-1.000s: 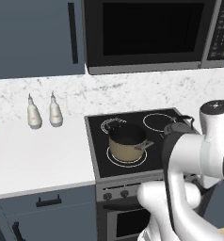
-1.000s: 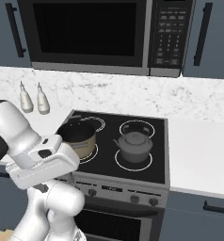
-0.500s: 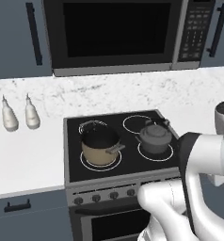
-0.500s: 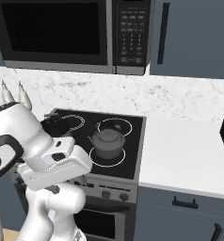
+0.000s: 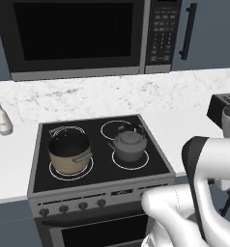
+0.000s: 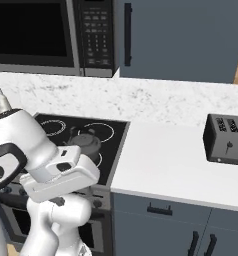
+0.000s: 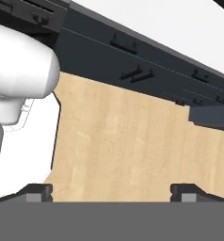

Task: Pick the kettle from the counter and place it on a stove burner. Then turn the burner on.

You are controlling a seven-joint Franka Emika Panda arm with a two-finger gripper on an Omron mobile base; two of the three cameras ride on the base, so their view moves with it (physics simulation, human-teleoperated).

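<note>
Left base view: the kettle [image 5: 129, 146] sits on the front right stove burner [image 5: 130, 159], beside the tan pot [image 5: 68, 154].
Right base view: the kettle [image 6: 86, 143] is on the cooktop; the toaster [image 6: 226, 139] stands on the countertop [image 6: 171, 165].
Hand view: my jaws [image 7: 112, 192] are wide apart, gripping nothing, over wooden floor [image 7: 132, 146].

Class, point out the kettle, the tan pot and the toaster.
kettle [image 5: 129, 146], left base view, round body.
tan pot [image 5: 68, 157], left base view, side wall.
toaster [image 6: 226, 142], right base view, front face.

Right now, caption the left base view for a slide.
Kettle and tan pot sit on the black cooktop.
</note>
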